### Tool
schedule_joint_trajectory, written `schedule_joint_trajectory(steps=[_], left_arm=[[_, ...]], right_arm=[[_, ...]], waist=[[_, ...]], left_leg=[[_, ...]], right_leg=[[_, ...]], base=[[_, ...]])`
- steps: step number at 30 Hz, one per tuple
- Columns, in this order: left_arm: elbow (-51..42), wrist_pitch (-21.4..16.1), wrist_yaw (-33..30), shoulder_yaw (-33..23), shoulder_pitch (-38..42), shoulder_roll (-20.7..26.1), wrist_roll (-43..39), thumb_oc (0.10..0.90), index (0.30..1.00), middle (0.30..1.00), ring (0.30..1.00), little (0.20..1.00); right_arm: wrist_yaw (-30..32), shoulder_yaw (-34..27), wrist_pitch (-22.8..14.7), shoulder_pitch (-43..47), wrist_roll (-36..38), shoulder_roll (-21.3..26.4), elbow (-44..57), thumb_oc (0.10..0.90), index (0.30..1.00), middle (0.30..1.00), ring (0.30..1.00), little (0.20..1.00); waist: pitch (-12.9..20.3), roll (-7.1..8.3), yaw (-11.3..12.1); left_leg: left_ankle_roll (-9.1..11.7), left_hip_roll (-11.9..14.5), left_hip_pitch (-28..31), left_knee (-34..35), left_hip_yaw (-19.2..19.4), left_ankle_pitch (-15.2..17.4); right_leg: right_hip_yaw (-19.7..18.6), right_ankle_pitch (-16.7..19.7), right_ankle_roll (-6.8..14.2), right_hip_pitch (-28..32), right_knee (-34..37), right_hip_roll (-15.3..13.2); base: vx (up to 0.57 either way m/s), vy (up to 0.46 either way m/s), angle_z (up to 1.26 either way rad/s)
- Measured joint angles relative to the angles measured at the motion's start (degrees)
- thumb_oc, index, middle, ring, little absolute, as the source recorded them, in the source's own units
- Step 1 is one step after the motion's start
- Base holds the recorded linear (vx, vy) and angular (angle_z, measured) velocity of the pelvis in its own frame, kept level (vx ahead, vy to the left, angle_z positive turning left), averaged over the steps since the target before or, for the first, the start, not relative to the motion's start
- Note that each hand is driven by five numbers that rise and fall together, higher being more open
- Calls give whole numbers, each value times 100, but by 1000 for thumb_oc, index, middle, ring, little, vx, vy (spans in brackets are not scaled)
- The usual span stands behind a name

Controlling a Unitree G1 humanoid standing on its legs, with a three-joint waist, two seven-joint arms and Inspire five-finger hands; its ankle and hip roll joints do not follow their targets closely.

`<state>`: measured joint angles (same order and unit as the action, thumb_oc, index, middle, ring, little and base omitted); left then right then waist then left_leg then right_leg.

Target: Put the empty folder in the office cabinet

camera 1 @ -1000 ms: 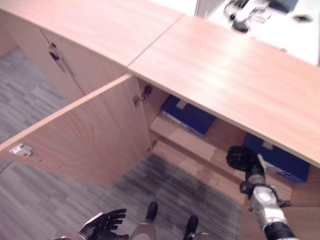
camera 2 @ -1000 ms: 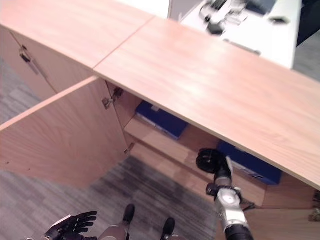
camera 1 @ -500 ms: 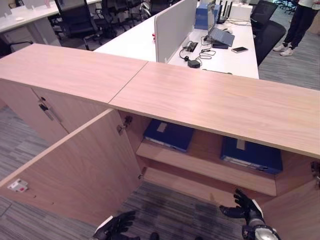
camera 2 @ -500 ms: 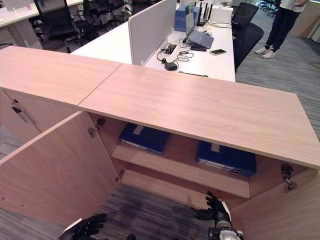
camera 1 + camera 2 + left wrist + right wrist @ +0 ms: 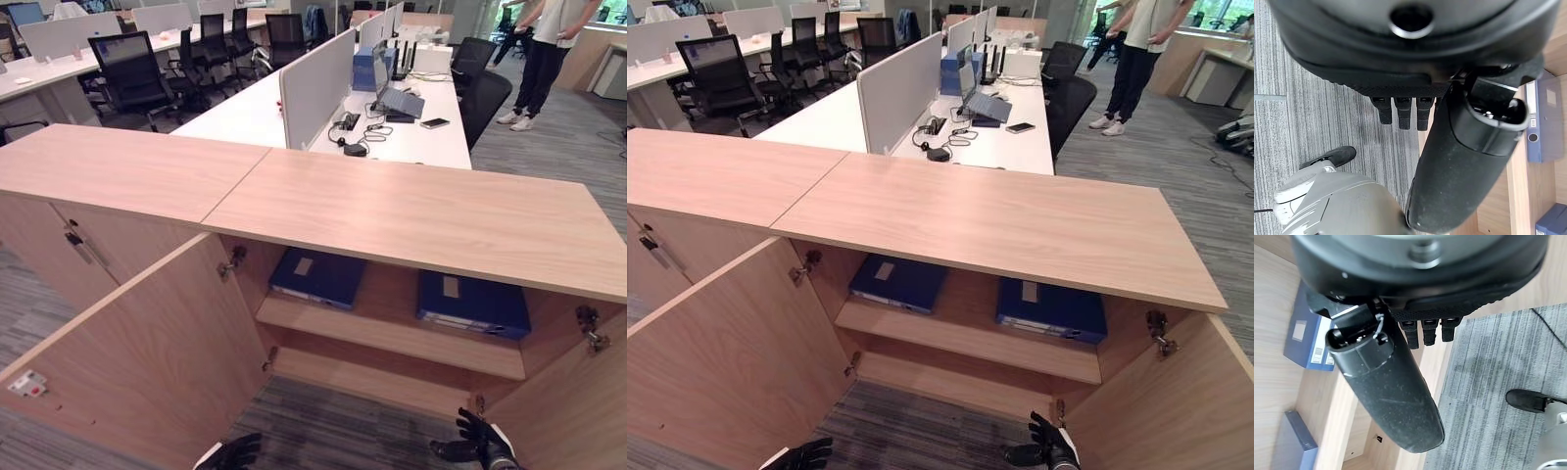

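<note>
Office cabinet (image 5: 392, 211) open, doors swung wide; two dark blue folders (image 5: 318, 276) lying flat on its shelf (image 5: 392, 333). Left hand (image 5: 230, 455) and right hand (image 5: 480, 448) low, fingers relaxed, holding nothing.

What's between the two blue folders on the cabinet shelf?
Nothing: between the left folder and right folder the wooden shelf is bare, clearest in the right eye view.

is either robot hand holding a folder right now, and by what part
Neither. The left robot hand and right robot hand hang open and empty in front of the cabinet; both blue folders lie on its shelf.
</note>
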<state>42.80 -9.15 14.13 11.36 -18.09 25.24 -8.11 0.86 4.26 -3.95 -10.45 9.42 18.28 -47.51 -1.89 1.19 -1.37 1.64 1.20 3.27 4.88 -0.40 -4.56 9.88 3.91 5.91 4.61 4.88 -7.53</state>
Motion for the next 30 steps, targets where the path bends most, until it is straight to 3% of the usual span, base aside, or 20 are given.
schedule_joint_trajectory(steps=[11,16,17,19,22,23,24,26,27,28,29,30], left_arm=[[-11,-1,-212,-73,41,-203,-69,800,900,900,900,900],[-20,-10,-268,-87,243,-219,-476,800,900,900,900,900],[-16,-6,-271,-81,288,-244,-514,800,900,900,900,900],[-58,-8,-362,-84,367,-321,-564,800,900,900,900,900],[-57,-1,-398,-77,389,-380,-742,800,900,900,900,900],[-39,4,-423,-79,370,-373,-744,800,900,900,900,900],[28,25,-470,-66,397,-366,-746,800,900,900,900,900],[6,48,-470,-72,388,-346,-760,800,900,900,900,900],[3,42,-472,-94,396,-357,-760,800,900,900,900,900],[-30,27,-456,-98,381,-356,-767,800,900,900,900,900],[-71,23,-458,-85,399,-374,-812,800,900,900,900,900],[-81,22,-463,-104,527,-355,-890,800,900,900,900,900]], right_arm=[[-111,559,26,-27,-29,-17,-13,800,900,900,900,900],[-121,819,20,7,-44,-4,-21,800,900,900,900,900],[-103,865,10,41,-44,3,-19,800,900,900,900,900],[-85,864,10,249,-43,37,-61,800,900,900,900,900],[-47,919,-6,520,-42,164,-79,800,900,900,900,900],[-39,913,-12,733,-41,181,-100,800,900,900,900,900],[-1,966,-54,995,-43,242,-213,800,900,900,900,900],[58,1054,-96,1223,-42,287,-213,800,900,900,900,900],[60,1087,-98,1235,-43,337,-195,800,900,900,900,900],[66,1120,-99,1195,-42,387,-171,800,900,900,900,900],[68,1090,-89,1148,-41,437,-160,800,900,900,900,900],[74,1070,-81,1145,-30,400,-162,800,900,900,900,900]], waist=[[17,-55,119],[-10,-208,404],[-30,-280,662],[-70,-407,859],[-180,-510,1108],[-253,-444,1152],[-360,-336,1147],[-453,-12,1089],[-466,-13,1067],[-458,-67,1028],[-451,-223,942],[-467,-207,897]], left_leg=[[-10,-16,-140,0,-400,-57],[57,-44,-584,-3,-1273,-294],[74,-22,-683,-4,-1452,-348],[160,-19,-901,-3,-1817,-427],[237,-14,-1044,-4,-1928,-337],[346,-36,-1144,-5,-1839,-69],[298,-137,-1321,-275,-1490,104],[363,-275,-1363,-1078,-639,155],[303,-214,-1284,-1348,-402,273],[224,-77,-1079,-1440,-210,150],[105,-38,-833,-1237,-209,248],[1,-60,-777,-1035,-183,184]], right_leg=[[335,-14,-19,97,48,22],[1298,-125,-64,204,51,122],[1483,-135,-61,205,56,203],[1854,-179,-98,181,56,259],[2122,-226,-199,111,57,281],[2260,-225,-258,87,56,229],[2589,-120,-389,33,59,-28],[2719,-49,-338,43,3,-493],[2753,-34,-246,79,-104,-569],[2839,-104,-176,146,-214,-590],[2907,-269,-135,164,-556,-579],[2858,-381,-168,122,-789,-638]], base=[[-28,-31,21],[-113,-71,93],[-140,-26,79],[-160,-8,95],[-114,7,62],[-282,63,82],[-199,59,77],[-117,62,67],[-108,79,64],[-44,79,77],[-135,148,89],[-56,110,105]])
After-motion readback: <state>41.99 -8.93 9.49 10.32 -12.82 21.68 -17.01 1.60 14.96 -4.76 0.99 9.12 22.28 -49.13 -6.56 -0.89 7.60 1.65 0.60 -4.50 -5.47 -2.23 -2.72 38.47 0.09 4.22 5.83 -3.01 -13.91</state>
